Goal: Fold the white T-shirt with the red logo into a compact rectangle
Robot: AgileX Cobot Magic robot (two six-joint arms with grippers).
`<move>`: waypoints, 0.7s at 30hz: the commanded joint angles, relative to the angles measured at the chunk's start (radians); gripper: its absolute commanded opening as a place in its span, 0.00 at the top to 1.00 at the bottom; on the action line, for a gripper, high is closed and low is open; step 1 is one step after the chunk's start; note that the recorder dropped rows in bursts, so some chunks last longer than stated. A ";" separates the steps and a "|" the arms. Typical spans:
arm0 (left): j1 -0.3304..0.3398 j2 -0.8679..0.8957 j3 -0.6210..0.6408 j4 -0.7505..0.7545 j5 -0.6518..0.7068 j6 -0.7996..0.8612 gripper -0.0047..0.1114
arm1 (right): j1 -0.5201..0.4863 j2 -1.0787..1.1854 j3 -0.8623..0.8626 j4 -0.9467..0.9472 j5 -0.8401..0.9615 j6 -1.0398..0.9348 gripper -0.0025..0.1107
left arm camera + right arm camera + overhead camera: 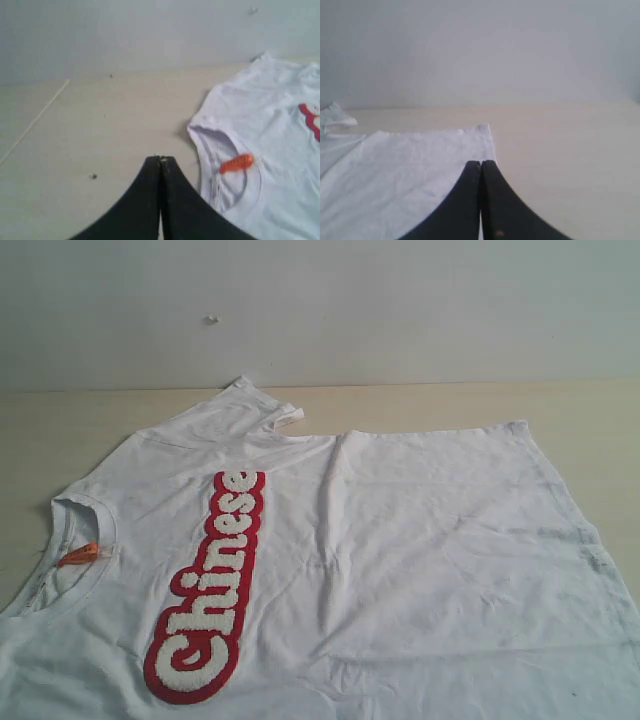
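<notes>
With the white T-shirt (420, 540) spread flat on the surface (590, 420), I should open my closed, empty left gripper (160, 159) and right gripper (481, 163) and pinch matching edges evenly

One white T-shirt (420, 540) on one pale table (590, 420). The shirt carries one red logo (210, 590) and one orange neck tag (77, 555); one sleeve (262, 410) shows at its far edge. Two black grippers: the left gripper (160, 161) and the right gripper (481, 164).
</notes>
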 commanded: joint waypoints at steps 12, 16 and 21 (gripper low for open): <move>0.003 -0.004 -0.002 0.012 -0.934 -0.477 0.96 | -0.006 -0.004 0.005 0.005 -0.828 0.167 0.98; 0.003 -0.004 -0.002 0.012 -1.034 -0.554 0.96 | -0.006 -0.004 0.005 0.009 -1.041 0.293 0.98; 0.003 -0.002 -0.072 0.008 -0.997 -0.719 0.96 | -0.006 -0.004 -0.031 0.022 -1.092 0.426 0.98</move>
